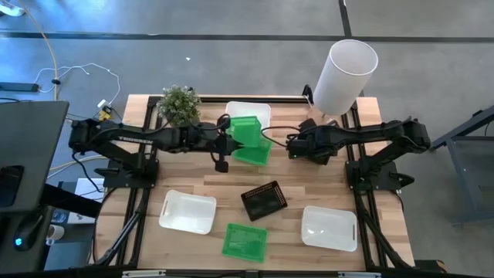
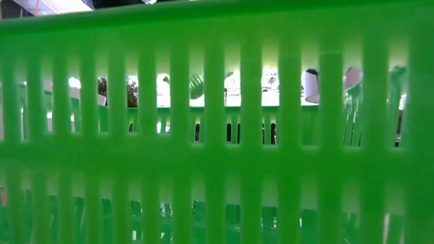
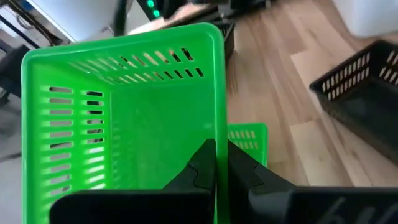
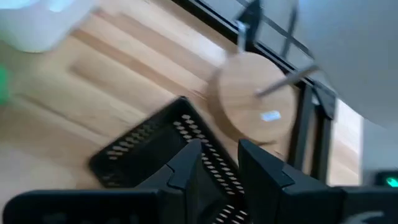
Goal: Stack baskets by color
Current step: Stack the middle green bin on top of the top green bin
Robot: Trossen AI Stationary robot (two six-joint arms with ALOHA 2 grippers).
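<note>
My left gripper [image 3: 216, 152] is shut on a bright green basket [image 3: 124, 118], held above the table's middle [image 1: 247, 133], over part of a second green basket [image 1: 261, 154]. My right gripper [image 4: 217, 155] comes from the right [image 1: 293, 147] and is part open and empty. A white basket [image 1: 248, 112] rests flat on the table just beyond them. Nearer the front edge, two white baskets [image 1: 187, 211] [image 1: 329, 227], a black basket [image 1: 264, 201] and a green basket [image 1: 245, 240] lie flat on their bottoms. My left gripper pinches one mesh side wall of the green basket at its rim [image 3: 219, 124], one finger inside and one outside. The fingers come from the table's left, slanting down. The basket is lifted and tipped, its open side toward the wrist. My right gripper has nothing between its two fingers, which slant down from the table's right. The black basket is flat on the table.
A tall white cylinder [image 1: 343, 76] on a round wooden base [image 4: 255, 106] stands at the far right corner. A small potted plant [image 1: 179, 103] stands at the far left. The green basket by the front edge fills the low view [image 2: 217, 135].
</note>
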